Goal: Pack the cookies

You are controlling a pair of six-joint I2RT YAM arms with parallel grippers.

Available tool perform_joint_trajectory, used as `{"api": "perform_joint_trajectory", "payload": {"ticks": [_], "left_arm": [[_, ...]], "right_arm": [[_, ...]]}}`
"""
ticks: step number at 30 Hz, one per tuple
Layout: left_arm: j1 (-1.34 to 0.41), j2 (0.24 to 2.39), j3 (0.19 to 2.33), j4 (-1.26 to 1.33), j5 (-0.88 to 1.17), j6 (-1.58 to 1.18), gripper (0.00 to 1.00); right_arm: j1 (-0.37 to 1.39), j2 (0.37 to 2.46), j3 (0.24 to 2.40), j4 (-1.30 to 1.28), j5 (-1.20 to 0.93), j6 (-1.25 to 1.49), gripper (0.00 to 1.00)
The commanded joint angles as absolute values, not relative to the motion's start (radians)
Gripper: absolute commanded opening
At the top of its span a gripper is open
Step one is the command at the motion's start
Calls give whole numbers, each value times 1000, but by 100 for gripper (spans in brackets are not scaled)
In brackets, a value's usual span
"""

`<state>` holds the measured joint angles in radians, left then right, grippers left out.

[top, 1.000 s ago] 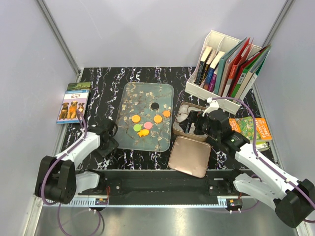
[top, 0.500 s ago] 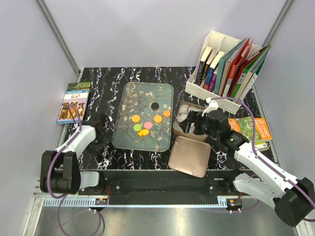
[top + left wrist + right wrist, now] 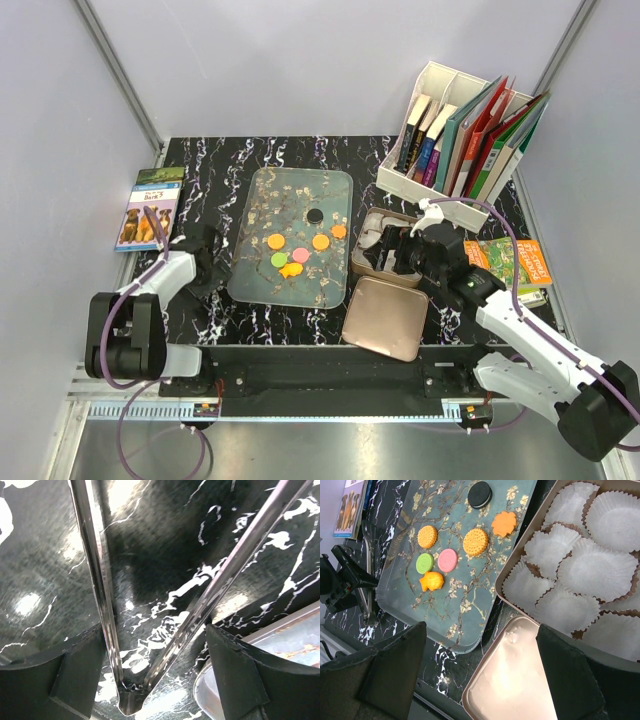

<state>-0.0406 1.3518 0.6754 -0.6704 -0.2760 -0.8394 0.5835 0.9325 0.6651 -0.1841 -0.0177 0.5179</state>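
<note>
Several cookies lie on the floral tray (image 3: 262, 190): a black one (image 3: 314, 215), orange ones (image 3: 320, 241), a green one (image 3: 279, 259), a pink one (image 3: 300, 254) and a yellow one (image 3: 291, 269). The right wrist view shows the black (image 3: 479, 494), green (image 3: 424, 563) and pink (image 3: 447, 560) ones. My left gripper (image 3: 197, 260) is open, low over the table just left of the tray. Metal tongs (image 3: 102, 595) lie between its jaws, ungripped. My right gripper (image 3: 400, 250) is open and empty, above the tin (image 3: 525, 540) of white paper cups (image 3: 595, 565).
The tin's lid (image 3: 385, 318) lies in front of the tin, next to the tray's near right corner. A white box of books (image 3: 460, 130) stands at the back right. Books lie at the left edge and at the right.
My left gripper has moved toward the back along the tray's left side, still low over the table. The right arm and the cookies have not moved.
</note>
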Motion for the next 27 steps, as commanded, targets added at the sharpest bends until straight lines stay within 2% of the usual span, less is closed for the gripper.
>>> {"api": "perform_joint_trajectory", "payload": {"ticks": [1, 17, 21, 27], "left_arm": [[-37, 1333, 647, -611, -258, -804, 80], [-2, 1322, 713, -604, -307, -764, 87], [28, 1356, 697, -577, -264, -775, 77], [34, 1382, 666, -555, -235, -785, 51]], "right_arm": [[586, 939, 669, -155, -14, 515, 100], [586, 965, 669, -141, -21, 515, 100], [587, 962, 667, -140, -25, 515, 100], [588, 948, 661, -146, -15, 515, 100]]}}
